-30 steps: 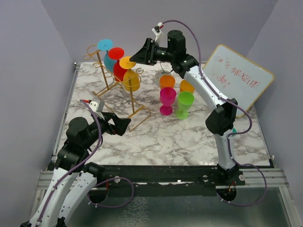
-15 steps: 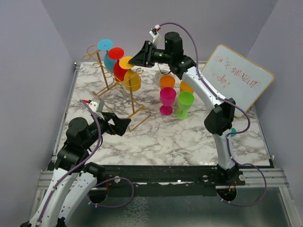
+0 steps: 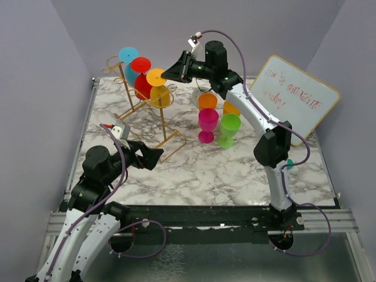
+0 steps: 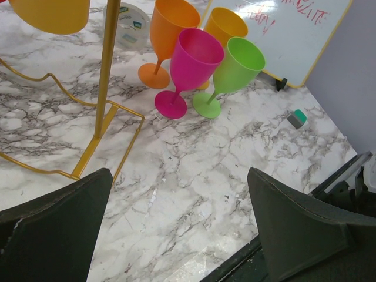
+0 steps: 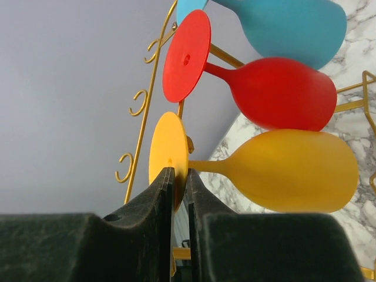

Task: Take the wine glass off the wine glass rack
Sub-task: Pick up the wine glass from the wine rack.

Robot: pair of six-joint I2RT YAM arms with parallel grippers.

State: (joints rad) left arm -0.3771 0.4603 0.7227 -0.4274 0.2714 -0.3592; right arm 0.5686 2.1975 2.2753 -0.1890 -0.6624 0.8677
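The marble table (image 3: 235, 170) carries the wine glass rack (image 4: 106, 76) at its far left; the yellow wine glass (image 3: 160, 96) hangs on it bowl-down, beside the red glass (image 5: 276, 94); the right gripper (image 5: 178, 173) has its jaws clenched on the edge of the yellow foot disc; the left gripper (image 3: 155, 155) gapes wide, empty, near the rack's base.

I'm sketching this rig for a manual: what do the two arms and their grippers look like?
Both the left arm and right arm have white links, black joints and a purple cable looped along them. The left gripper and right gripper are black with wedge-shaped fingers.
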